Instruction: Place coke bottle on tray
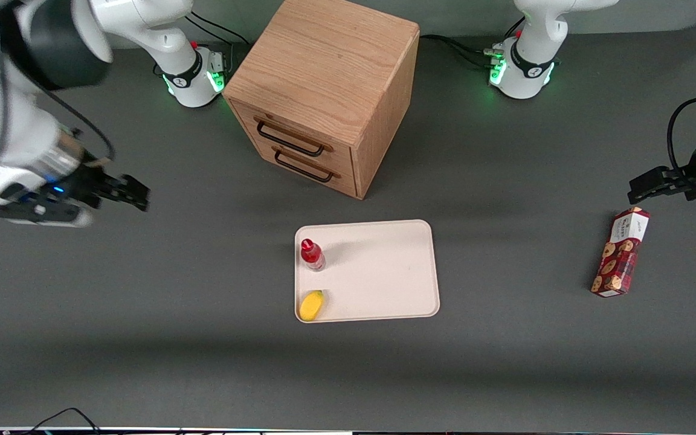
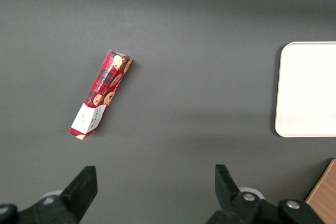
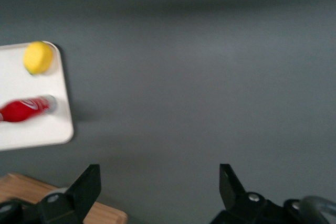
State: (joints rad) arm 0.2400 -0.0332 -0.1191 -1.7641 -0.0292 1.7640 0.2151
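The coke bottle (image 1: pixel 312 254), small and red with a red cap, stands upright on the cream tray (image 1: pixel 384 272), near the tray's edge toward the working arm's end. It also shows in the right wrist view (image 3: pixel 25 109) on the tray (image 3: pixel 31 135). My gripper (image 1: pixel 133 194) is open and empty, held above the bare table well away from the tray, toward the working arm's end. In the right wrist view the gripper (image 3: pixel 159 184) has its fingers spread wide over grey table.
A yellow fruit-like object (image 1: pixel 311 305) lies on the tray, nearer the front camera than the bottle. A wooden drawer cabinet (image 1: pixel 324 90) stands farther from the camera than the tray. A red cookie box (image 1: pixel 621 252) lies toward the parked arm's end.
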